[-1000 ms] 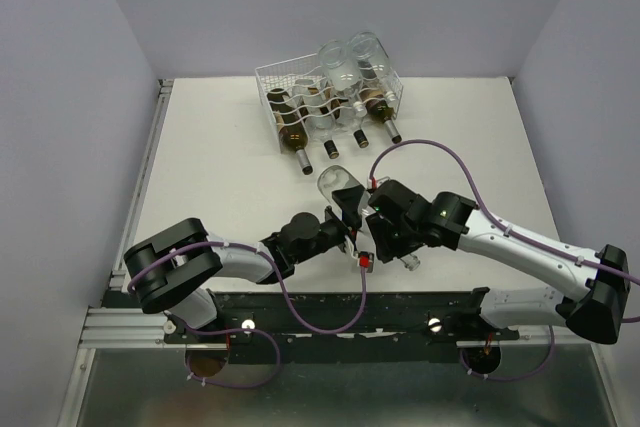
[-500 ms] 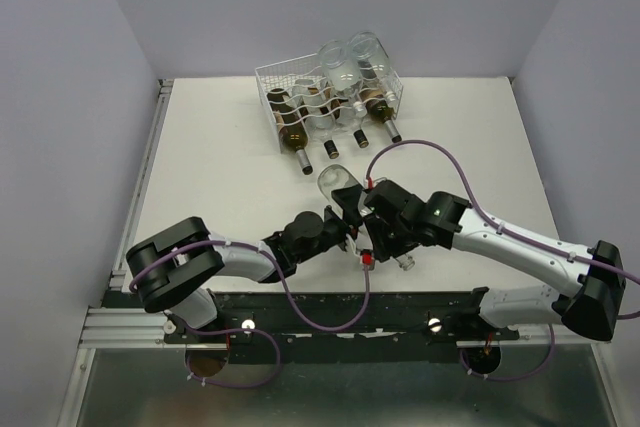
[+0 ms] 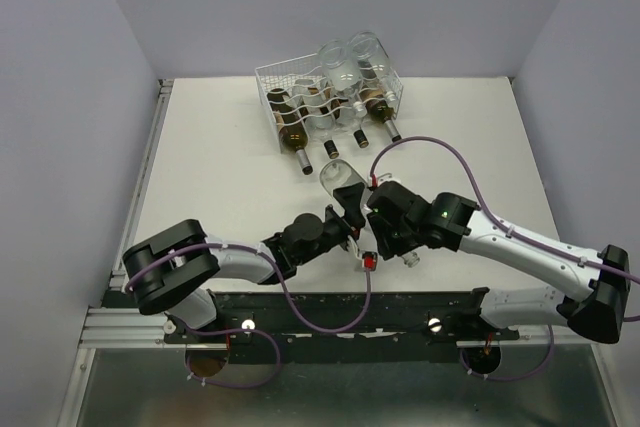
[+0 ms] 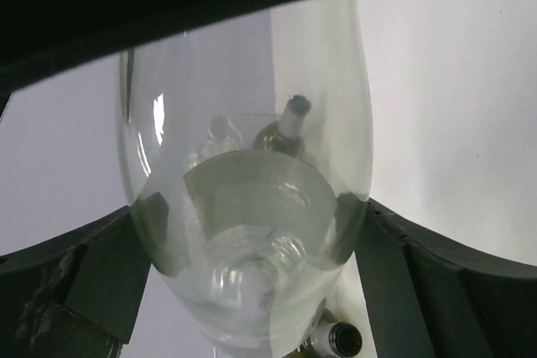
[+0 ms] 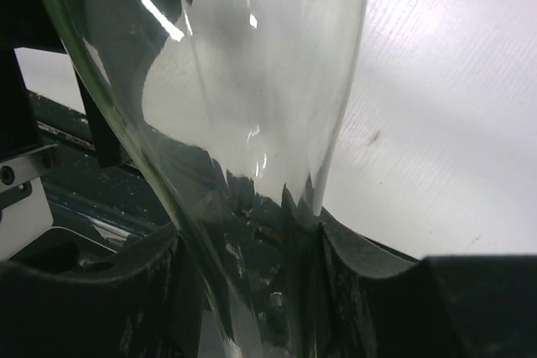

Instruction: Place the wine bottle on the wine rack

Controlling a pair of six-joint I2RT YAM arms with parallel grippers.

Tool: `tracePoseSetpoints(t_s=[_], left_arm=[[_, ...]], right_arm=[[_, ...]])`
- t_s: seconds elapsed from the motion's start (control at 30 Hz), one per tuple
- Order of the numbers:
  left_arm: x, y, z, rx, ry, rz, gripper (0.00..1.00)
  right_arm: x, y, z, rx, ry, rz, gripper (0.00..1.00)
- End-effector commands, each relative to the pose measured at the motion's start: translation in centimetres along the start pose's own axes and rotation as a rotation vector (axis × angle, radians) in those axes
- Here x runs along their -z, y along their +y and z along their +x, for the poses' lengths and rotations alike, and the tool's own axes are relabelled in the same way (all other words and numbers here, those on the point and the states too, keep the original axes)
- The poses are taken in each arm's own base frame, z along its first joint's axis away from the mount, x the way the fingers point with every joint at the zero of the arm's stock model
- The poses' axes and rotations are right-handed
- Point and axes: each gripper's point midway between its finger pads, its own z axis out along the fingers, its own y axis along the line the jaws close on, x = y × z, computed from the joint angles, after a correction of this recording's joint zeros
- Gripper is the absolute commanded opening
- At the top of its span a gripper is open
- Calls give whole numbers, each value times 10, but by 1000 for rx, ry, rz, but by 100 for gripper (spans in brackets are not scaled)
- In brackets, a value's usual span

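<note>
The white counter (image 3: 230, 167) fills the middle of the top view. At its upper centre sits the wine rack (image 3: 268, 80), a white wire basket with wavy rows, holding several clear and dark bottles (image 3: 294, 133) whose necks point toward the bottom of the frame. Below it, at the centre of the frame and well apart from the rack, the wine bottle (image 3: 337, 181) is clear, see-through glass with a wide round body, lying tilted between the two arms. The right pincer (image 5: 247, 241) is closed partway on the bottle where the glass narrows, a dark finger (image 5: 369, 291) pressed against each side. The left pincer (image 4: 252, 232) stands spread wide with the bottle's body between its fingers (image 4: 84, 266); I cannot tell whether they press the glass.
</note>
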Motion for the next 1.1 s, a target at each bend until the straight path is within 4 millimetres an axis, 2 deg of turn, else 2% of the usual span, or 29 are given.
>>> tracePoseSetpoints(t_s=[0.0, 0.2, 0.33, 0.5, 0.6, 0.7, 0.83, 0.93, 1.07], left_arm=[[15, 14, 1, -21, 39, -17, 99], [25, 1, 0, -11, 51, 15, 99], [30, 5, 1, 7, 78, -11, 99], [40, 11, 15, 154, 200, 23, 99], [54, 31, 11, 278, 186, -28, 99], [65, 55, -3, 443, 122, -73, 99], [77, 95, -16, 782, 98, -193, 99], [89, 115, -10, 1000, 184, -245, 99], [117, 131, 7, 1130, 296, -345, 99]], right_arm=[[32, -31, -41, -59, -202, 143, 1], [47, -35, -57, -62, -279, 147, 1], [53, -38, -65, -72, -324, 157, 0], [61, -42, -81, -111, -407, 173, 1], [72, -41, -95, -133, -486, 152, 1], [84, -40, -113, -142, -553, 150, 1], [104, -35, -144, -123, -646, 135, 1], [116, -26, -172, -98, -716, 115, 1], [119, -12, -213, -86, -783, 88, 1]])
